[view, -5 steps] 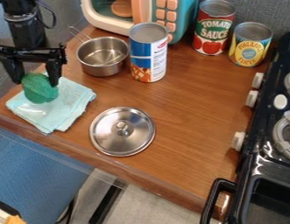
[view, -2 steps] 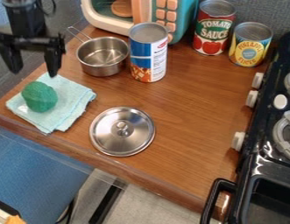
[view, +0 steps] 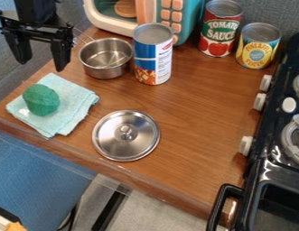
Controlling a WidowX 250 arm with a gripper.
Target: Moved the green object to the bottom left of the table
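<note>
The green object (view: 41,99) rests on a folded pale-blue cloth (view: 74,108) at the left of the worktop (view: 197,113). The hand (view: 41,66), fingers spread, hangs above and apart from it. A metal lid (view: 136,143) lies right of the cloth; a saucepan (view: 104,71) stands beside a blue-and-white can (view: 152,65).

Wooden table (view: 199,117), folded cloth (view: 74,101), metal pot (view: 105,61), lid (view: 139,142), blue can (view: 144,53), red can (view: 220,29), yellow can (view: 257,47), toy microwave (view: 190,20)
</note>
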